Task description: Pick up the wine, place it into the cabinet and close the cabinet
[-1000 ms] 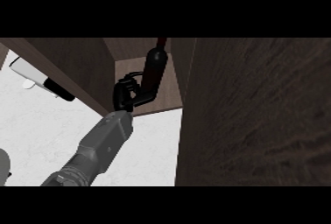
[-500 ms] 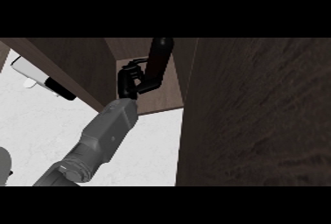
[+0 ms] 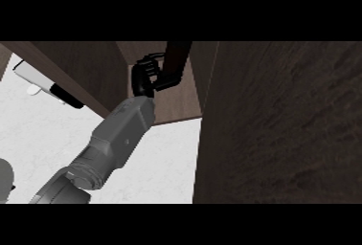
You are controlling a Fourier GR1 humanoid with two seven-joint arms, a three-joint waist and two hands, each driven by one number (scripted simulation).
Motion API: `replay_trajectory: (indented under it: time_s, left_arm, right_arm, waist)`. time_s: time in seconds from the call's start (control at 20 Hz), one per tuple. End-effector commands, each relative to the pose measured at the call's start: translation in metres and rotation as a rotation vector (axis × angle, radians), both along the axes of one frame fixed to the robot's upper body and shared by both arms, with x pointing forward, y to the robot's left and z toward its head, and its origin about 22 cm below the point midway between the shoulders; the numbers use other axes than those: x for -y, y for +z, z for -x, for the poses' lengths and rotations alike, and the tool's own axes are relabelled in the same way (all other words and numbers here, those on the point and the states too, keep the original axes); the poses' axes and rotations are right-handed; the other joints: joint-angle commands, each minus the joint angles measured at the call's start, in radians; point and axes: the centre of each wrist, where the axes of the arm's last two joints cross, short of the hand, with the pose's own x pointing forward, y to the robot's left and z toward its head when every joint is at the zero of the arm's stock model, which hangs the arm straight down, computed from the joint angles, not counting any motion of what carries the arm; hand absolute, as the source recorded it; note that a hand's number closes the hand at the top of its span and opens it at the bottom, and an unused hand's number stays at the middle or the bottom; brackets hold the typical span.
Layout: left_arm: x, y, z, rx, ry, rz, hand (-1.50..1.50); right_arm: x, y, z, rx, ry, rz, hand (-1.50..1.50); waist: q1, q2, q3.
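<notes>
The wine bottle [image 3: 174,61] is a dark, slim shape, tilted, with its upper end cut off at the top of the head view. It is inside the open cabinet, above the brown shelf [image 3: 180,107]. My left hand [image 3: 144,79] is curled round the bottle's lower part, and its grey forearm [image 3: 117,139] reaches up from the lower left. The open cabinet door [image 3: 283,124] fills the right side of the view as a wide dark wooden panel. The right hand does not show.
The cabinet's left wall [image 3: 78,72] slants down beside my hand. A white and black object [image 3: 42,82] stands on the white counter [image 3: 42,129] behind that wall. A grey rounded part [image 3: 4,179] sits at the left edge.
My left hand has carried the bottle up and deeper into the cabinet, and the forearm has stretched out after it. The door has not moved.
</notes>
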Motion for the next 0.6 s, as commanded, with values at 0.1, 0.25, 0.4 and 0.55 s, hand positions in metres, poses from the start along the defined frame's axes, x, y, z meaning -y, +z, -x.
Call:
replay_trajectory:
  time_s: [0.1, 0.25, 0.4, 0.55]
  left_arm:
    - [0.006, 0.015, -0.007, -0.038, 0.012, 0.028, 1.5]
    - [0.008, 0.023, -0.011, -0.049, 0.002, 0.029, 1.5]
    - [-0.002, 0.015, -0.009, -0.049, 0.031, 0.025, 1.5]
    - [-0.01, 0.016, -0.011, -0.027, 0.035, -0.141, 1.5]
  right_arm:
    - [0.009, 0.002, 0.0, 0.013, -0.033, 0.013, -1.5]
    - [0.013, -0.004, 0.002, 0.032, -0.042, 0.0, -1.5]
    - [0.013, -0.001, 0.003, 0.021, -0.034, -0.001, -1.5]
    - [0.012, -0.001, 0.0, 0.023, -0.013, -0.005, -1.5]
  waist:
    - [0.01, 0.006, 0.001]
    - [0.025, 0.006, 0.003]
    - [0.024, 0.008, 0.001]
    - [0.026, 0.01, 0.003]
